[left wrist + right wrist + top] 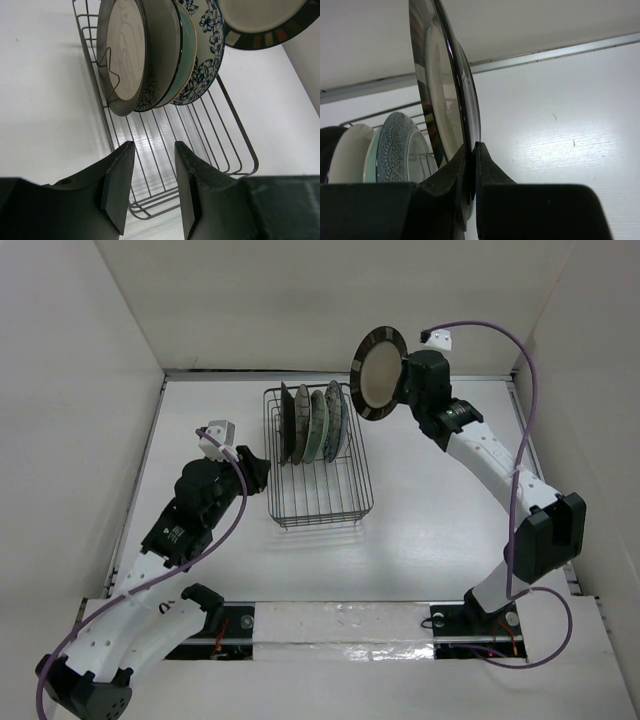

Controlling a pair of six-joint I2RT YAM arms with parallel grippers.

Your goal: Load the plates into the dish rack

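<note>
One black-rimmed plate [380,370] upright, high in tight right fingers [492,172]; left fingers [117,185] (empty) apart by rack [320,523].

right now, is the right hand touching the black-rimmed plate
Touching. The right wrist view shows the right hand pinching the black-rimmed plate by its rim, no gap visible.

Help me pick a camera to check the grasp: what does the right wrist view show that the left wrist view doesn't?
Right wrist only: the right gripper, its fingers shut on the rim of the black-rimmed cream-centred plate, seen edge-on. Left wrist only: the left gripper, open and empty, and the bare near half of the dish rack. Both: that held plate in part, and the plates standing in the rack, the blue-and-white floral plate nearest it.
</note>
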